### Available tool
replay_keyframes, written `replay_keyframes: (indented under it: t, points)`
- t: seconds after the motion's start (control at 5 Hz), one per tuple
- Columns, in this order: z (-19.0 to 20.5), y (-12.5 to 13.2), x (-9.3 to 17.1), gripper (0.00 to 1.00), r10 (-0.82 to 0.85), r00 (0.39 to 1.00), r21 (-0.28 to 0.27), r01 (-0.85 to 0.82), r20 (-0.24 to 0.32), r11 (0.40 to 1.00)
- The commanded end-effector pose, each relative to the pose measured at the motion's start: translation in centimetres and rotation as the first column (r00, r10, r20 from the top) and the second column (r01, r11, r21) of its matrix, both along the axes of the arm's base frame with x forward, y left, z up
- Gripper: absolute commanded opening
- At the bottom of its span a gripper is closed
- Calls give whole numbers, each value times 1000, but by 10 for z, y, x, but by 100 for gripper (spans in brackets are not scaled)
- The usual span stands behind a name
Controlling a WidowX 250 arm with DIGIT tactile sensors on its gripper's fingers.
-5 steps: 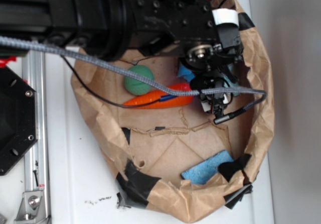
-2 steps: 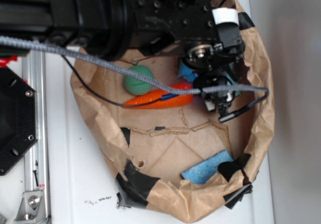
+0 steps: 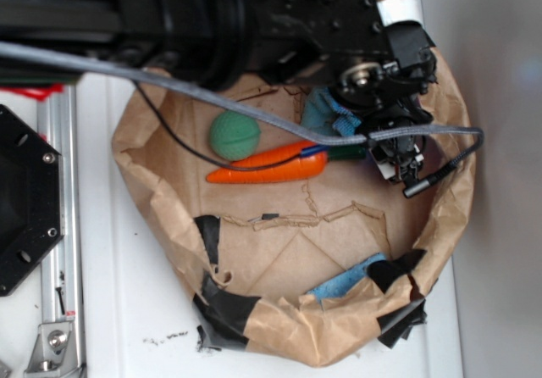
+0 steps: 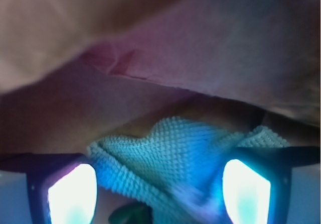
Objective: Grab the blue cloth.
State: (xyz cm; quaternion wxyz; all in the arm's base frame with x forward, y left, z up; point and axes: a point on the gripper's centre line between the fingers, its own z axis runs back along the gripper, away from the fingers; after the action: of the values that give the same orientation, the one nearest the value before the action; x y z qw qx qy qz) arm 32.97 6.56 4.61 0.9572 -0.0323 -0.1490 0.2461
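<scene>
Wrist view: cloth (image 4: 165, 158) bunched against paper wall, framed between spread fingers (image 4: 70, 194), not pinched yet; gripper (image 3: 398, 153) tucked into bag (image 3: 169, 217) corner, carrot (image 3: 271, 164) just beside

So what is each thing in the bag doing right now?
blue cloth: crumpled, lying between the fingers, near the paper wall.
gripper: low over the cloth; open.
green ball: resting on the bag floor.
toy carrot: lying on its side.
blue sponge: partly hidden by the paper bag rim.
</scene>
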Motion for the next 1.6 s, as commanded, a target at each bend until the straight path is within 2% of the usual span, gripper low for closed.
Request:
replay_keyframes:
  t: [0.0, 0.2, 0.4, 0.6, 0.8, 1.0, 1.2, 1.4]
  points:
    - [-25, 18, 12, 100, 28, 996, 41, -25, -82, 999]
    - [-31, 6, 8, 0, 38, 984, 44, -31, -172, 999]
    - [-26, -2, 5, 0, 25, 980, 39, -18, -196, 999]
    - [-19, -7, 2, 0, 2, 982, 31, 4, -188, 1000]
    - [-13, -9, -2, 0, -41, 978, 29, 48, -206, 998]
    - [22, -14, -18, 0, -221, 921, 174, 287, -322, 942]
    - [73, -36, -40, 0, -261, 819, 184, 401, -510, 897]
    - [116, -63, -48, 0, -215, 815, 365, 455, -538, 813]
